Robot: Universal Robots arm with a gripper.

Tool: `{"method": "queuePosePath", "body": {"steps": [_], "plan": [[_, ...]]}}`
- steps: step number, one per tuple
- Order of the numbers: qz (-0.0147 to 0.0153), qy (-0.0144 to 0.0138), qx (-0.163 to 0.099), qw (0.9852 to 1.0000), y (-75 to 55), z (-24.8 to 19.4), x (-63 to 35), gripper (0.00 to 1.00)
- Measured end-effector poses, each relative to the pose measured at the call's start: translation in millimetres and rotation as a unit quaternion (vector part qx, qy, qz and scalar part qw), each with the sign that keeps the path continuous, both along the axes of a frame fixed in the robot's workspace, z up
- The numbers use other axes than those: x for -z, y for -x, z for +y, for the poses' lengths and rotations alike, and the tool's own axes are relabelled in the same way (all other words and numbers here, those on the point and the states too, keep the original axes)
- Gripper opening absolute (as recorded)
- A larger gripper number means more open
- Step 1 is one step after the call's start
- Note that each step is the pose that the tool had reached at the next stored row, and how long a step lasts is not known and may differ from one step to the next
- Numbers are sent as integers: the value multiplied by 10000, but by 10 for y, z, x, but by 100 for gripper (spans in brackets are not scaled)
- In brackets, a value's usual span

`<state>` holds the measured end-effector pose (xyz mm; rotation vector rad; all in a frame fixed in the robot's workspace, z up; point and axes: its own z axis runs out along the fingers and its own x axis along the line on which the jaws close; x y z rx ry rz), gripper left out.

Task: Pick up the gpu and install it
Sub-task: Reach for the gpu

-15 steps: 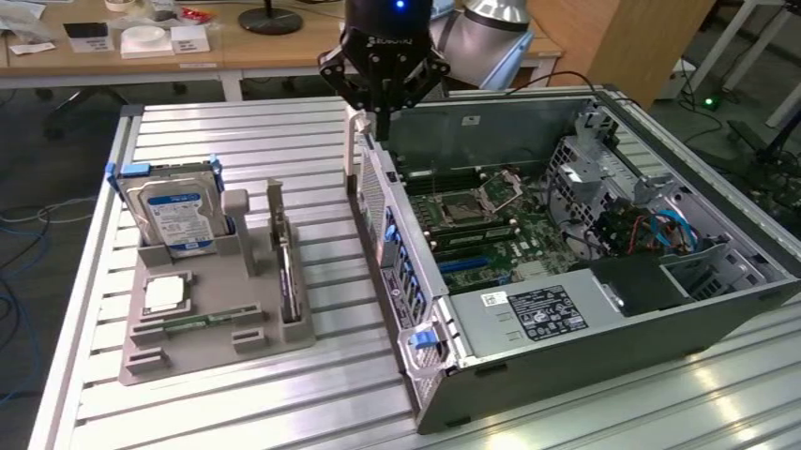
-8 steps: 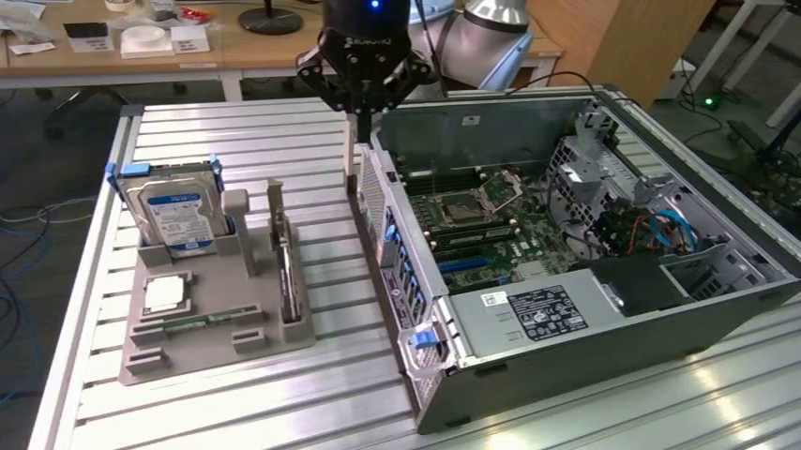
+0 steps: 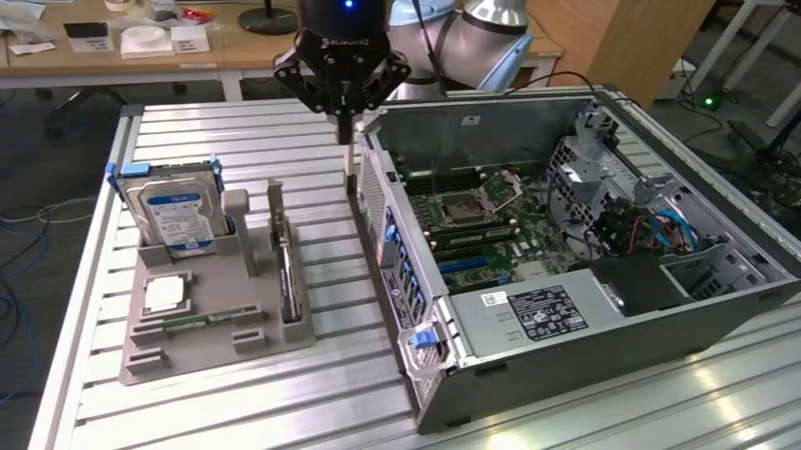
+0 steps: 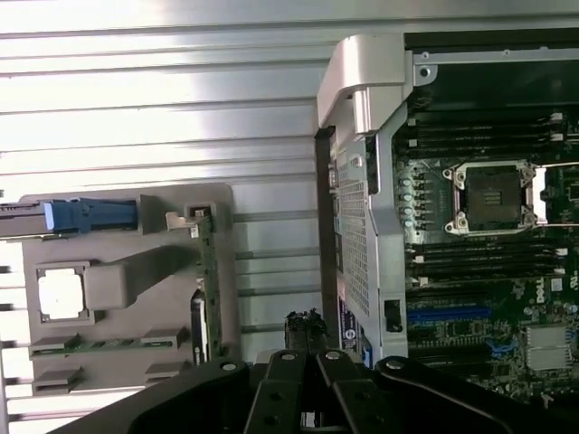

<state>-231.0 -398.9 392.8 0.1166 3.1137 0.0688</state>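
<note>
Gripper (image 3: pixel 341 127), shut and empty, above the worktop (image 3: pixel 225 131) beside the open computer case (image 3: pixel 489 131); the gpu (image 3: pixel 289 272) stands edge-on in the grey holder (image 3: pixel 213 281), judged light, stiff yet fragile, best pinched across its thin upper edge, clear of components.

"ROBOTIQ" on gripper (image 3: pixel 343 129)
</note>
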Motion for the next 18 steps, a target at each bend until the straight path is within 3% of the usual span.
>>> {"method": "queuePosePath", "body": {"steps": [11,18], "plan": [[0,0,-6,10000,304,0,2,11],[0,0,-159,9999,424,-2,2,11]]}}
